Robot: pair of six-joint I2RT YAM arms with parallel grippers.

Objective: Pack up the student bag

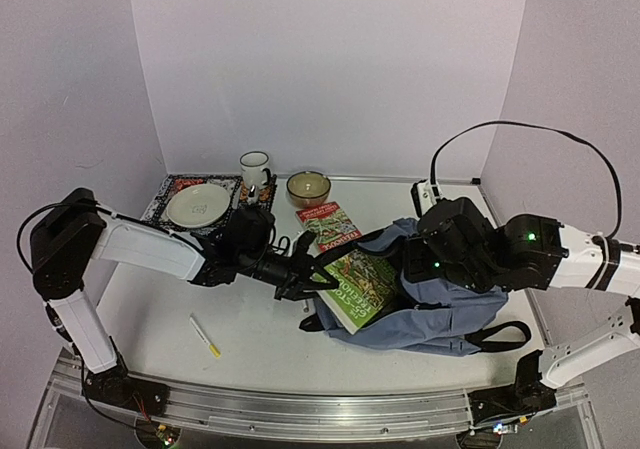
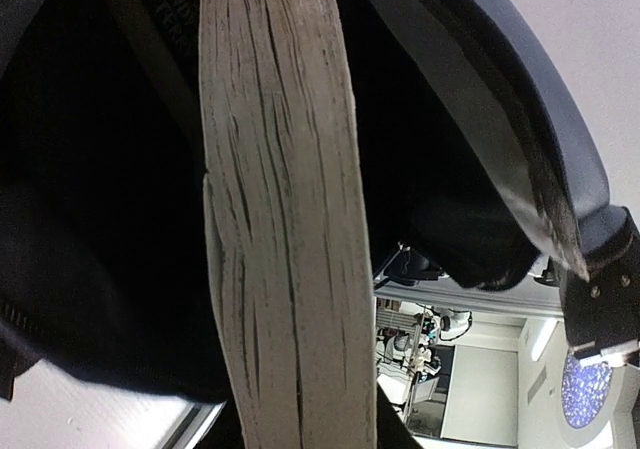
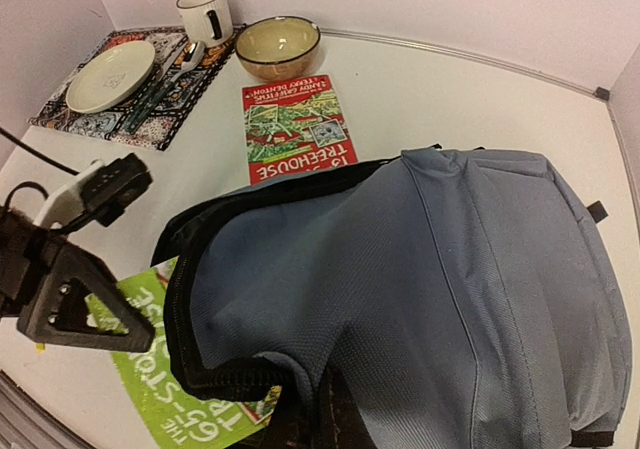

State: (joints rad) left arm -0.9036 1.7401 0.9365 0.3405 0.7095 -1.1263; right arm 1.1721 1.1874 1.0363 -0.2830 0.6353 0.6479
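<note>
Clamping thick green paperback [image 1: 360,287], left gripper [image 1: 305,284]; right gripper [image 1: 418,267] pinched onto soft grey-blue student bag [image 3: 450,269].

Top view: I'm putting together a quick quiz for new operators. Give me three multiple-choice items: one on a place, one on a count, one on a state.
1. Where is the red book? A) on the table, beside the bag; B) in the bowl; C) on the plate.
2. How many books show? A) one; B) two; C) four.
3. The green book is: A) lying untouched; B) held by the left gripper, partly in the bag; C) standing in the mug.
Key: 1 A, it lies flat by the bag; 2 B, one red, one green; 3 B, the gripper clamps it at the bag's open mouth.
</note>
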